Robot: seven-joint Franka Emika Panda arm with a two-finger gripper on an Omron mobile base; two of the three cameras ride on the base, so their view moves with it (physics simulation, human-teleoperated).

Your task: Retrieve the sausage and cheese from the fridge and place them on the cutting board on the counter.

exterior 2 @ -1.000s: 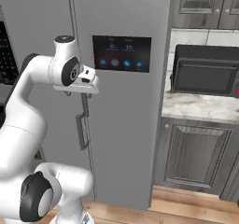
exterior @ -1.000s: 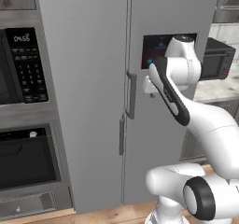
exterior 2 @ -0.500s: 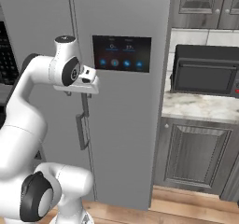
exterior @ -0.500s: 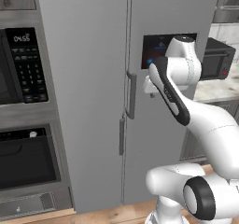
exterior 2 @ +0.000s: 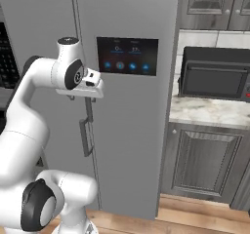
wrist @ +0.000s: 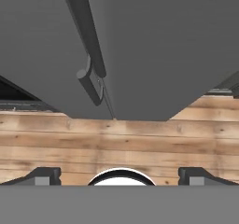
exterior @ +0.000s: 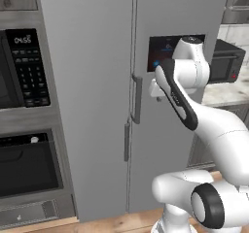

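**Jaws spread wide beside the fridge handles, doors not yet opened**

Jaws of the white arm's two-finger gripper [wrist: 119, 176] stand fully released, holding nothing; in the hand view the two dark fingertips [wrist: 43, 175] sit far apart at the bottom edge, looking down along the door fronts to the wooden plank floor [wrist: 140, 143]. That wide spread, I judge, is readiness to close around a handle. The hand hovers just beside the upper vertical bar handle [exterior: 137, 99] near the seam between the doors, close to it but apart.

The tall grey two-door fridge [exterior: 97, 81] is matt and plain, both doors shut, with a dark control panel [exterior 2: 127, 56] lit by small blue icons on its right door. A second, lower bar handle [exterior: 126, 141] belongs to the left door.

Sausage and cheese are presumably behind the closed doors, so their look cannot be told. To the fridge's right, a white-beige marbled stone worktop [exterior 2: 205, 113] carries a black microwave-like box [exterior 2: 215, 73]. On its left sits a black-panelled built-in oven [exterior: 26, 166].
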